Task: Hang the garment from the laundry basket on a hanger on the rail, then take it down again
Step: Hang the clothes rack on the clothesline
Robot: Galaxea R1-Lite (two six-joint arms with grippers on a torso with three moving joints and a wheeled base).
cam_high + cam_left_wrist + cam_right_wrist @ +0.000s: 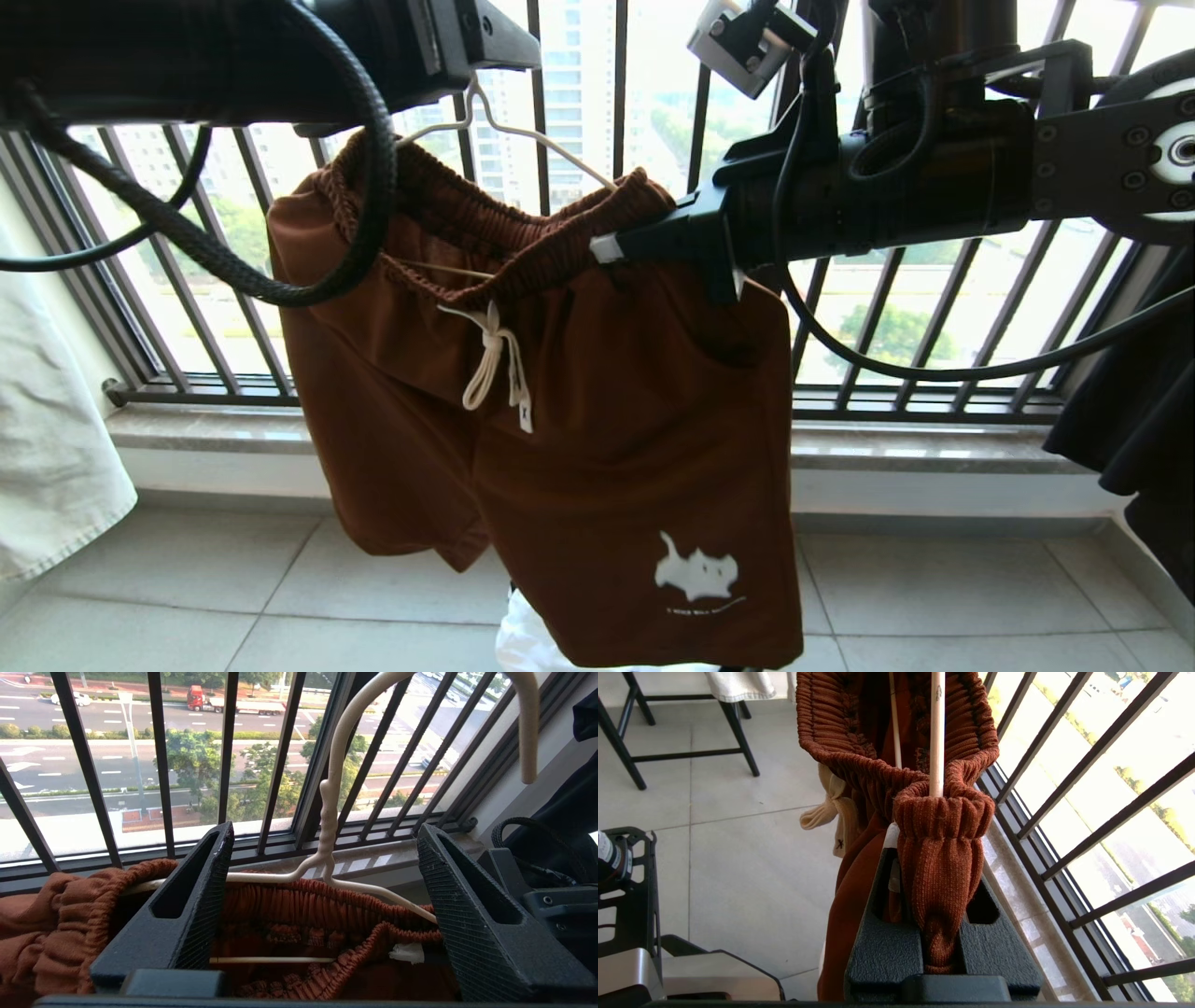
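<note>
Before the black railing point(579, 56): right gripper point(941, 952) level, clamped on the garment point(597, 448) waistband. Left gripper point(322, 905) raised, jaws spread, straddling the hanger point(327, 826) neck, gripping nothing.

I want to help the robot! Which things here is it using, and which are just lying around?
Using:
brown shorts
cream hanger
right gripper, pinching the waistband
left gripper, open by the hanger

Lying around:
white cloth
black garment
black railing
chair legs
</note>
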